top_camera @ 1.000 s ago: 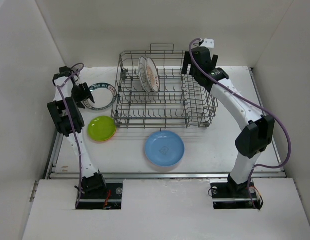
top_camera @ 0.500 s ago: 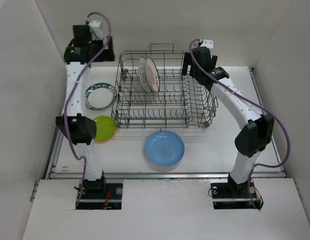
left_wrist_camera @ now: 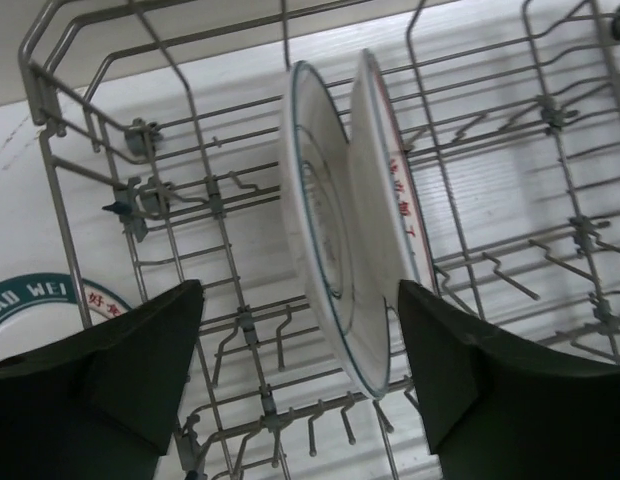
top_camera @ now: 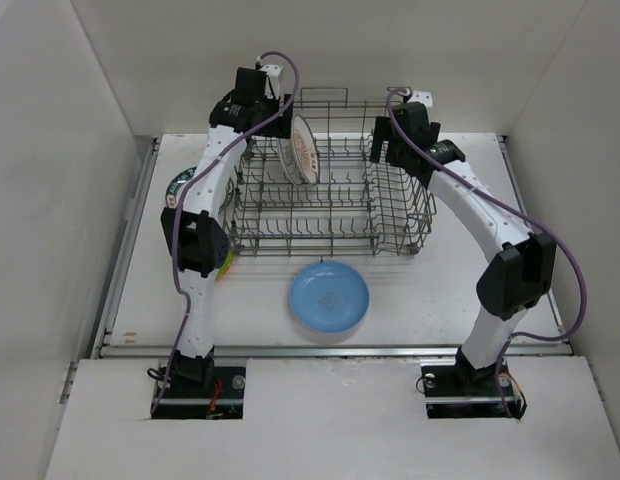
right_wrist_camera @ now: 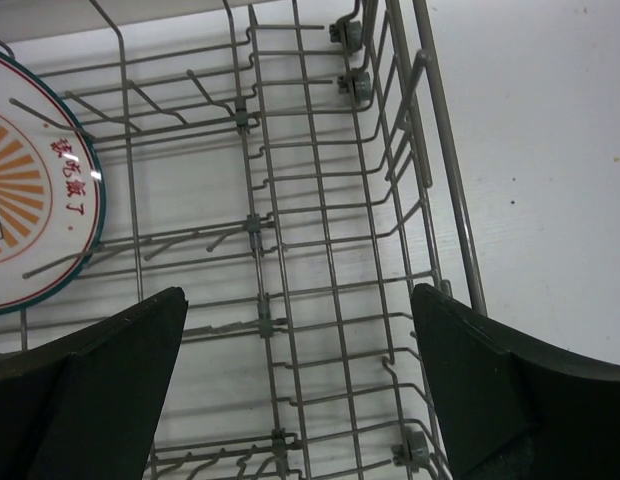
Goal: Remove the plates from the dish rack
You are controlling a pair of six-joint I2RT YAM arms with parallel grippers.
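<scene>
The grey wire dish rack (top_camera: 330, 235) stands at the back middle of the table. Two white plates (top_camera: 298, 148) stand upright on edge in its back left. In the left wrist view the nearer plate is teal-rimmed (left_wrist_camera: 325, 230), and the one behind it (left_wrist_camera: 390, 200) has red lettering. My left gripper (top_camera: 264, 118) is open above them; in its own view (left_wrist_camera: 300, 385) the jaws straddle the teal-rimmed plate's lower edge without touching it. My right gripper (top_camera: 395, 148) is open and empty over the rack's right side (right_wrist_camera: 300, 390). An orange-sunburst plate (right_wrist_camera: 30, 190) shows at the left.
A light blue plate (top_camera: 330, 296) lies flat in front of the rack. A teal-rimmed plate (top_camera: 177, 184) (left_wrist_camera: 40, 305) lies left of the rack, mostly behind my left arm. A sliver of the lime-green plate (top_camera: 227, 263) shows by that arm. White walls enclose the table.
My left arm has swung from the table's left side up and over to the rack's back left, above the two upright plates. My right gripper shifted slightly over the rack.
</scene>
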